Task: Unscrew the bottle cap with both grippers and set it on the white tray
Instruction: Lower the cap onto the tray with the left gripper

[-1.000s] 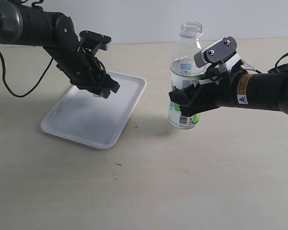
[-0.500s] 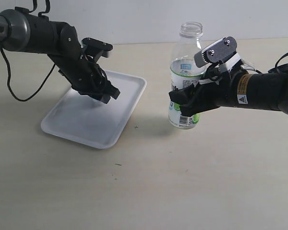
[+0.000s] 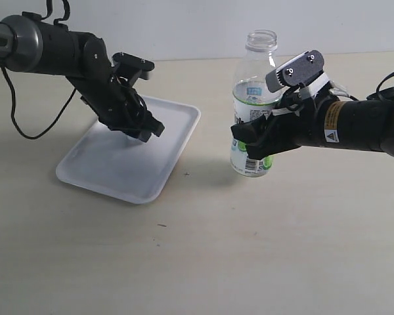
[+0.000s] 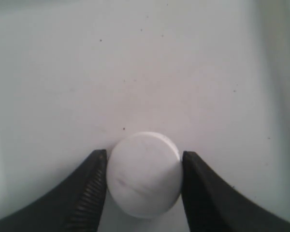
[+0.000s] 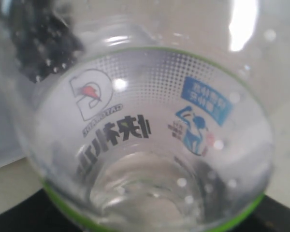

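Left pincer (image 4: 144,157) grips the small round white plastic bottle cap (image 4: 144,176) between both fingers, the flat white plastic tray (image 3: 118,167) directly beneath it. Right pincer (image 3: 251,141) clamps the clear plastic bottle (image 3: 261,52).

Exterior view: even, diffuse room light is reaching the table (image 3: 282,249), and soft shadows are lying left of the bottle (image 3: 253,92) and left of the tray (image 3: 111,170). Left wrist view: the cap (image 4: 143,174) is appearing slightly soft and the picture's edges are dimming. Right wrist view: the bottle (image 5: 150,121) is sitting too close, its print is blurring, and white glare is burning out one patch.
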Motion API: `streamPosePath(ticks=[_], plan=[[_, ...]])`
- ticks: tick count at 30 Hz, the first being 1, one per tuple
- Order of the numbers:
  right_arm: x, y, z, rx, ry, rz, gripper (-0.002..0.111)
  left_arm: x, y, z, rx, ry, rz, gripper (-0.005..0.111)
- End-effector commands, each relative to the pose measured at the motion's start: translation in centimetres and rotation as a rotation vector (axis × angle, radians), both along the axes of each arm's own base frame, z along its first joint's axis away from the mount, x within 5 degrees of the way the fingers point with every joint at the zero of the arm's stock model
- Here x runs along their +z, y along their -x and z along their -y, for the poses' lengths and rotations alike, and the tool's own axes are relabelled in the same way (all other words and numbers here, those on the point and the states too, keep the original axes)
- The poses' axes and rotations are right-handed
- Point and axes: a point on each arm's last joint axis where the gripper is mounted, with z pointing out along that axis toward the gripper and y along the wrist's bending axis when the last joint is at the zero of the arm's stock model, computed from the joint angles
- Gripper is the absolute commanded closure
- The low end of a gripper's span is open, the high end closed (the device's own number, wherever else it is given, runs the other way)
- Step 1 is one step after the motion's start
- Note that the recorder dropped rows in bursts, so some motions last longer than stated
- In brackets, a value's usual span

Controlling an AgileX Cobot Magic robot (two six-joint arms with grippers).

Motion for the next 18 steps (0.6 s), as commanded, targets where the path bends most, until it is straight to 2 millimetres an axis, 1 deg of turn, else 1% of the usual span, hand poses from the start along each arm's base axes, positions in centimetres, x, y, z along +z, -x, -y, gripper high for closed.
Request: streamPosePath(ticks=[1, 7, 9, 10, 13, 16, 18], plan=[[0.49, -0.06, -0.27, 0.011, -0.037, 0.033, 0.108, -0.07, 0.01, -0.12, 0.005, -0.001, -0.005, 0.107], [0.48, -0.04, -0.29, 0.014, -0.036, 0.032, 0.108, -0.11, 0.13, -0.16, 0.003, -0.006, -0.019, 0.106], [0.47, -0.03, -0.30, 0.016, -0.035, 0.033, 0.108, -0.14, 0.22, -0.18, 0.002, -0.009, -0.028, 0.103], [0.47, -0.03, -0.30, 0.015, -0.036, 0.031, 0.108, -0.16, 0.26, -0.20, 0.001, -0.011, -0.033, 0.098], [0.47, -0.02, -0.30, 0.014, -0.039, 0.029, 0.108, -0.17, 0.27, -0.20, 0.001, -0.012, -0.035, 0.081], [0.47, -0.02, -0.30, 0.014, -0.039, 0.029, 0.108, -0.18, 0.32, -0.22, -0.001, -0.014, -0.040, 0.055], [0.47, -0.02, -0.30, 0.014, -0.039, 0.029, 0.108, -0.21, 0.40, -0.24, -0.002, -0.017, -0.048, 0.032]])
